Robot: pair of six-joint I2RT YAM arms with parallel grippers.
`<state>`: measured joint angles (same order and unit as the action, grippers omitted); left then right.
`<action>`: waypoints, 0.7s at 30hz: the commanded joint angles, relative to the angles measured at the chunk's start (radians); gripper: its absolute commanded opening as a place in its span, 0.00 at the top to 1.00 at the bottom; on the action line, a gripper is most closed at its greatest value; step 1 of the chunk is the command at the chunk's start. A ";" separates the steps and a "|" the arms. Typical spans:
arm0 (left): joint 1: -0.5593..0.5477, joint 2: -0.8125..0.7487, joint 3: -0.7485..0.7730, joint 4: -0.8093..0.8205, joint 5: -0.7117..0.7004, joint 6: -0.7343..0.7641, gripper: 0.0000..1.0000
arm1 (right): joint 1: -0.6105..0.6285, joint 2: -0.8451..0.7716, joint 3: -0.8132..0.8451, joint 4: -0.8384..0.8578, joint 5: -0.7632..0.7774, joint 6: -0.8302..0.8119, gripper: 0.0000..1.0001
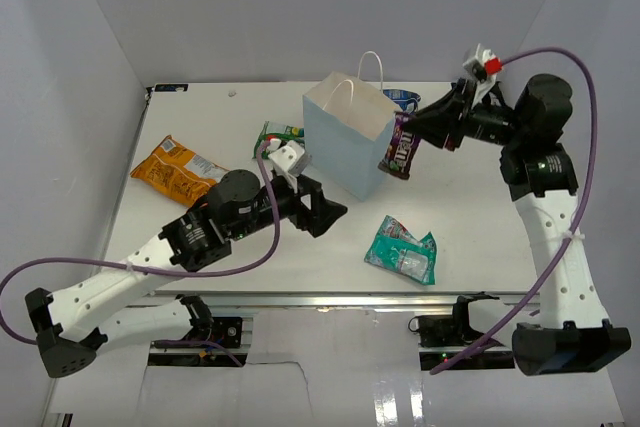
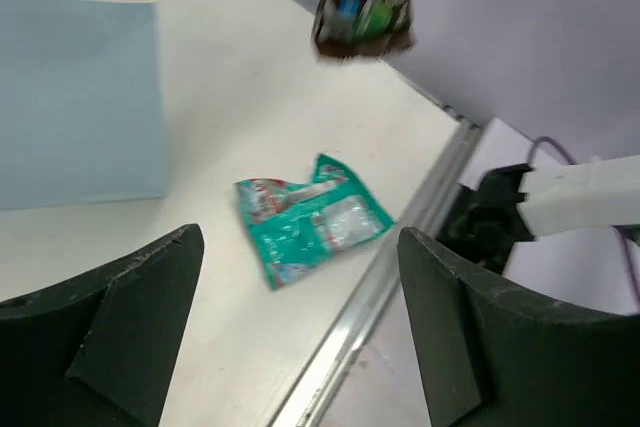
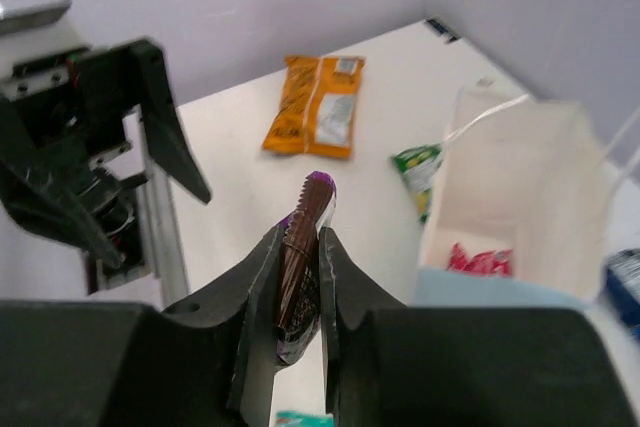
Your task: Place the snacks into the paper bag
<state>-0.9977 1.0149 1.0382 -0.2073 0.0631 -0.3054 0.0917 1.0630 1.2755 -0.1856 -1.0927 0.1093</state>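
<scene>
While the left gripper (image 2: 300, 247) gapes, the right gripper (image 3: 300, 239) clamps a dark-brown, colour-printed candy bar (image 1: 399, 152).

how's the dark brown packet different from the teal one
The dark brown packet hangs pinched in the right gripper beside the paper bag; the teal packet lies flat on the table, with nothing gripping it. The dark brown packet is narrow and long; the teal packet is wider, with a crumpled, ragged outline. Both are small snack packets, and both are outside the paper bag.
</scene>
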 commanded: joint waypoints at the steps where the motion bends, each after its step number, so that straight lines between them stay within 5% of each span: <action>1: -0.002 -0.088 -0.093 -0.204 -0.255 0.115 0.09 | -0.003 0.109 0.189 -0.046 0.126 -0.040 0.92; 10: -0.002 -0.240 -0.303 -0.152 -0.384 0.124 0.02 | 0.060 0.472 0.511 -0.077 0.413 -0.121 0.92; 21: -0.002 -0.272 -0.319 -0.167 -0.411 0.115 0.02 | 0.163 0.604 0.499 -0.064 0.546 -0.221 0.89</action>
<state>-0.9977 0.7536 0.7189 -0.3740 -0.3222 -0.1955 0.2214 1.6955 1.7687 -0.2909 -0.6003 -0.0616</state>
